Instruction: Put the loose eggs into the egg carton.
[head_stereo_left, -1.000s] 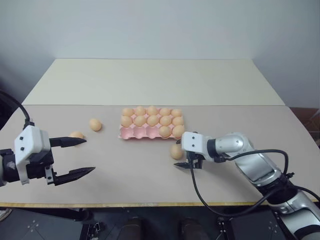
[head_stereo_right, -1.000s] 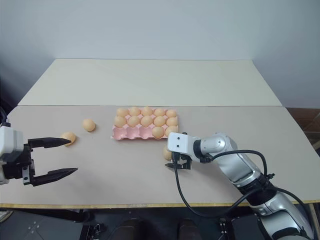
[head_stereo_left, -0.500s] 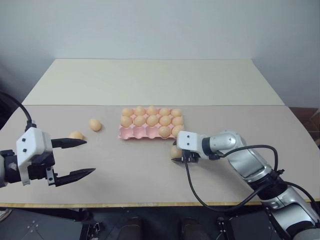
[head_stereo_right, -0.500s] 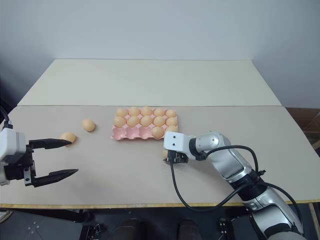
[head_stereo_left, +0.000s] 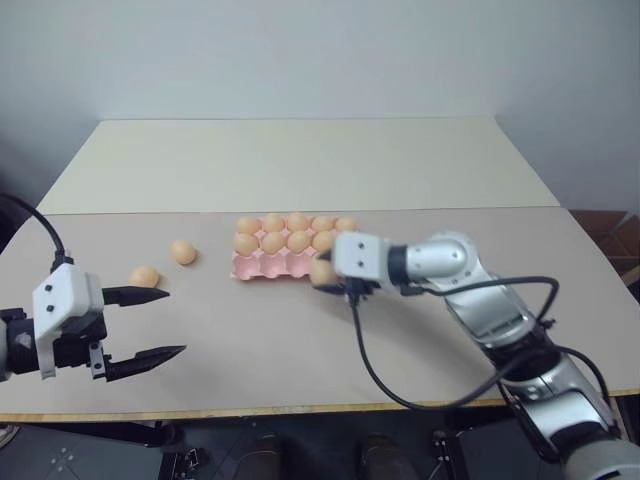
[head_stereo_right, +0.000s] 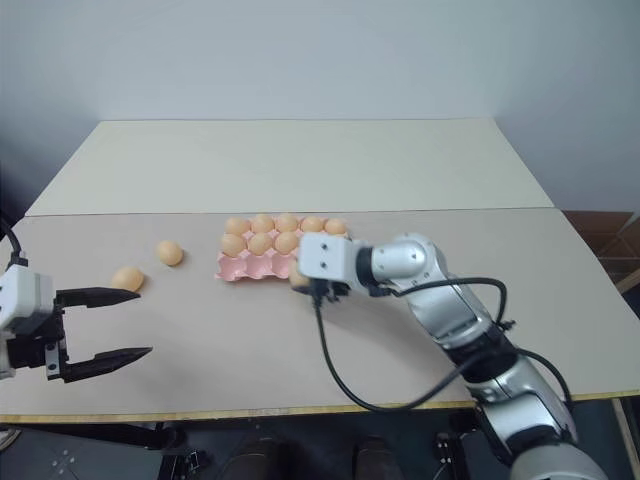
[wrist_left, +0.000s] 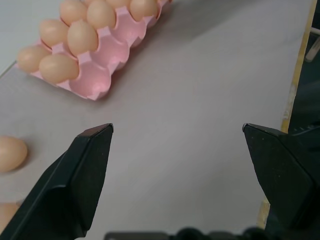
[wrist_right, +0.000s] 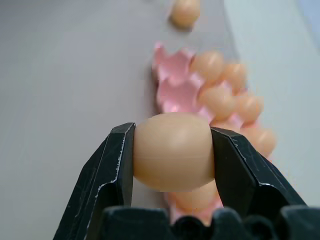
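1. The right gripper (wrist_right: 172, 150) is clamping one egg (wrist_right: 173, 151) between its two black fingers (wrist_right: 112, 165), holding it in the air at the near edge of the egg carton (head_stereo_left: 262, 266), toward the carton's right end.
2. The left gripper (head_stereo_left: 160, 322) is hovering over the near left part of the table (head_stereo_left: 300, 330) with its fingers spread wide apart and nothing between them.
3. The pink carton is lying flat near the middle of the table; eggs are filling its far and middle rows, while several cups (wrist_left: 95, 75) of the near row are standing empty.
4. Two loose eggs are lying on the table left of the carton: one (head_stereo_left: 182, 252) near it, the other (head_stereo_left: 144, 277) further left, just beyond the left gripper's far fingertip.
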